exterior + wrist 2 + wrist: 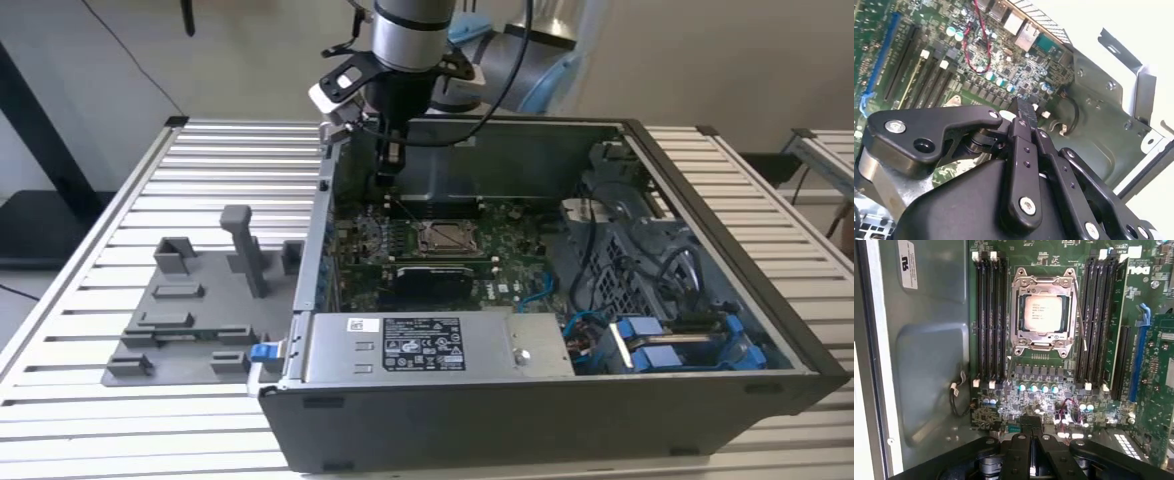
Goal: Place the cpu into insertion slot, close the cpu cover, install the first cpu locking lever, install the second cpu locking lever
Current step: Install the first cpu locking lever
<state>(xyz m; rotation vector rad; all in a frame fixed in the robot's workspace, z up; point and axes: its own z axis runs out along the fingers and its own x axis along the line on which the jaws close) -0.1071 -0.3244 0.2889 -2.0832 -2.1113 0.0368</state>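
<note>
Fingers (pixel 1023 112): pressed together, empty, hovered over the board edge, apart from the socket | cpu (pixel 1041 313): lay under the lowered cover (pixel 1018 315) | lever (pixel 1081 315): seemingly unlatched | tip: push the wire steadily, clear of the memory slots (pixel 989 315).

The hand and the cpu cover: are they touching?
Apart. In the first wrist view, a stretch of green board lies between the hand and the cpu cover.
</note>
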